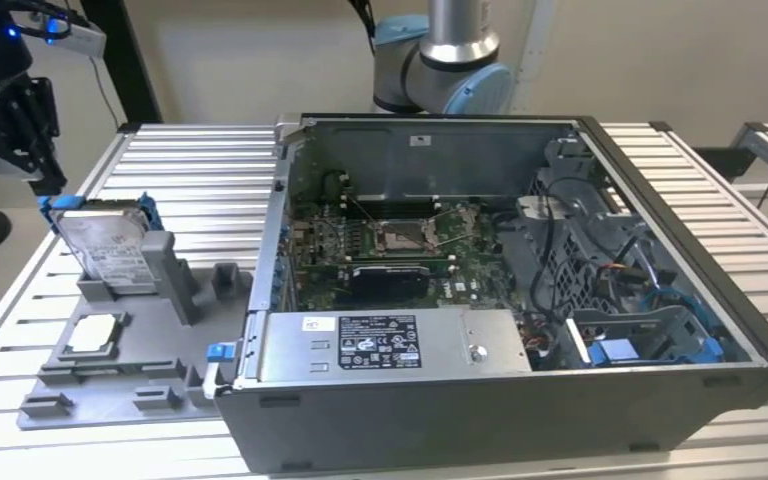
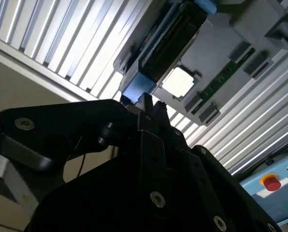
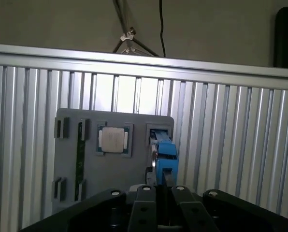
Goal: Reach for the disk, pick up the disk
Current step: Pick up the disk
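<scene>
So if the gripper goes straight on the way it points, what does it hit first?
Likely the blue plastic carrier frame at the top of the upright silver metal hard drive, just below the black gripper; depth is unclear.

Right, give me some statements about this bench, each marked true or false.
1. The flat silver metal hard drive with the blue plastic frame stands on edge in the grey plastic fixture. True.
2. The small square silver processor chip sits inside the open grey computer case. False: it lies flat in the fixture, near the drive.
3. The black gripper hangs over the computer case. False: it is just above the drive's blue frame, at the exterior view's left.
4. The case's side is open, showing the green motherboard. True.
</scene>
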Robot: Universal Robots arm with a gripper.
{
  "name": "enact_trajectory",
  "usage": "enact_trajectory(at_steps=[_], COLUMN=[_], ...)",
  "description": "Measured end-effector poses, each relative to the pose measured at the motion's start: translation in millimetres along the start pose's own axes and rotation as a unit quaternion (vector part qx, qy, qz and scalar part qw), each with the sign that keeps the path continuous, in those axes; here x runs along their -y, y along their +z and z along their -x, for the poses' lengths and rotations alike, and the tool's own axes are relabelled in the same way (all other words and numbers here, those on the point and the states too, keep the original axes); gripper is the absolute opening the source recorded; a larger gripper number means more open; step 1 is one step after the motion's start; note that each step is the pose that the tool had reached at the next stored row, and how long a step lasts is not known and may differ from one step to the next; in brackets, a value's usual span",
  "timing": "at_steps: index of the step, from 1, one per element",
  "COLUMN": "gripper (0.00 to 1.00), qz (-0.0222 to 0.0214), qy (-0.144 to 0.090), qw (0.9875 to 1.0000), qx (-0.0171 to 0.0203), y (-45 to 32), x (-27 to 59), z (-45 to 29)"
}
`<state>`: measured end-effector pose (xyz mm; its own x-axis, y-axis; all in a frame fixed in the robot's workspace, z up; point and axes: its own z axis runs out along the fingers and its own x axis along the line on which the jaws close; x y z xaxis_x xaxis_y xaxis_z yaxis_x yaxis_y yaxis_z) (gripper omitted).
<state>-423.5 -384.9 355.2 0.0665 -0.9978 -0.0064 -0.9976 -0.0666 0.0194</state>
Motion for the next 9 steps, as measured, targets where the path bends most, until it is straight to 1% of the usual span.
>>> enact_trajectory(at_steps=[3,5,9], gripper=[1.0,1.0,1.0], qz=[0.0005,0.002,0.0025], qy=[0.0,0.0,0.0], qw=[1.0,1.0,1.0], qx=[0.0,0.0001,0.0002], y=[0.0,0.0,0.0], x=[0.0,0.0,0.0], z=[0.0,0.0,0.0])
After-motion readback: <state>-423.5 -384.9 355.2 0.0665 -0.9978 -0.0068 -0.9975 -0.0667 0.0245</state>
